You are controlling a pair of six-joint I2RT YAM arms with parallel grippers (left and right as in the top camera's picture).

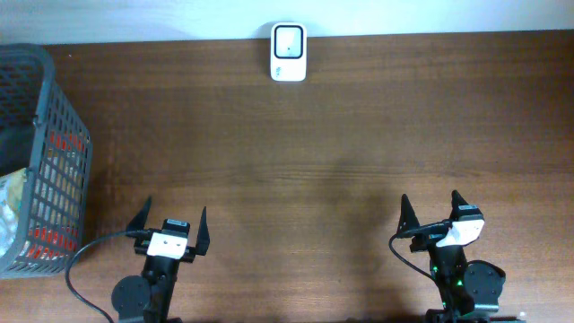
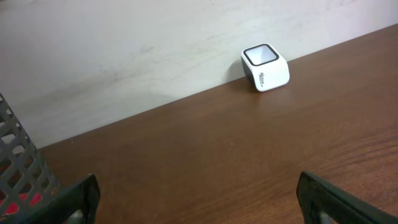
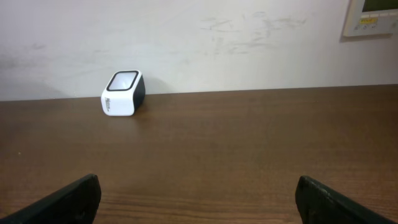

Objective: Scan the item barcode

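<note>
Only the overhead view takes in both arms at once. The left gripper (image 1: 176, 208) and the right gripper (image 1: 430, 197) sit at the near edge of the dark brown wooden table (image 1: 359, 135), each with its black fingers spread wide and nothing between them. That view alone also shows most of the grey plastic mesh basket (image 1: 54, 135), out to the left of the left gripper and slightly ahead of it. Red packets (image 1: 59, 141) and a pale item (image 1: 9, 202) show inside it, while the left wrist view catches only a corner of the mesh. The right wrist view alone shows a beige wall panel (image 3: 371, 15), high up and to the right.

The small white box-shaped barcode scanner with a dark window (image 1: 288, 52) stands well ahead of both grippers, at the table's far edge against the pale wall (image 3: 186, 43). It lies ahead and to the right of the left gripper, and ahead and to the left of the right one. An unbroken stretch of wood runs from both grippers to the scanner.
</note>
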